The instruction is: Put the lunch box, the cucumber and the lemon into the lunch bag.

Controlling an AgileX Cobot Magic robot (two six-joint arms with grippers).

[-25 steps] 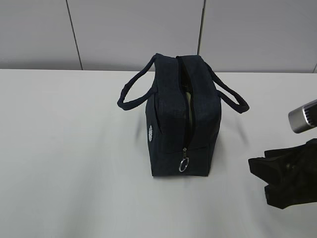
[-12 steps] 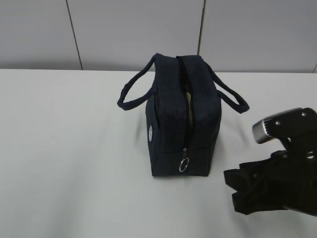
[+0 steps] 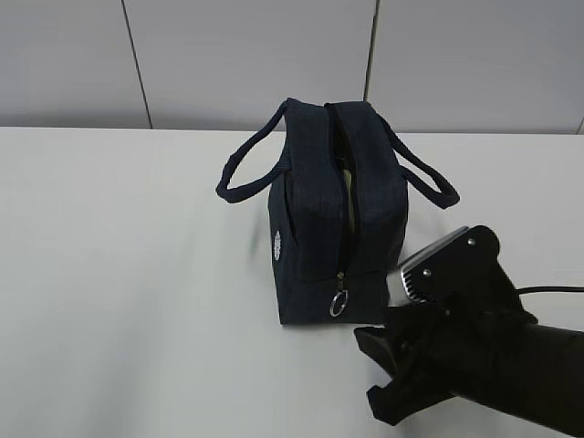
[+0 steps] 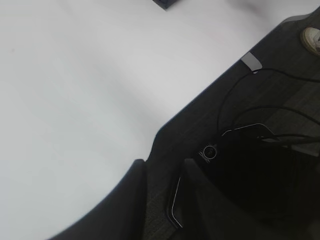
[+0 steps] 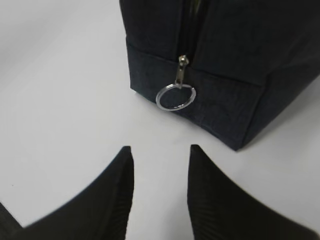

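Lunch bag (image 3: 338, 214) sits upright near the middle of the white table (image 3: 137, 292), dark navy, long axis running away from the exterior camera. Its two loop handles flop out to either side, one left (image 3: 245, 173), one right (image 3: 424, 173). Top zipper is undone along the top, slit gaping a little; something pale shows inside the opening but it cannot be told what. Zipper slider is down on the near end face, with the metal ring pull (image 3: 338, 304) hanging just above the bag's bottom edge. Small white mark on the bag's left side panel (image 3: 277, 245).

Right gripper (image 3: 376, 370) is low at the bag's near right corner, close to the end face but not touching it. In the right wrist view the gripper (image 5: 161, 165) has its two black fingers spread apart with bare table between them, nothing held; the ring pull (image 5: 175, 96) lies just ahead of the gap, resting against the fabric.

Left gripper (image 4: 162, 172) hangs past the table edge, over dark floor and cables; fingers parted with a narrow gap, holding nothing. Only a corner of the bag (image 4: 165, 3) shows at the top of that view, well away.
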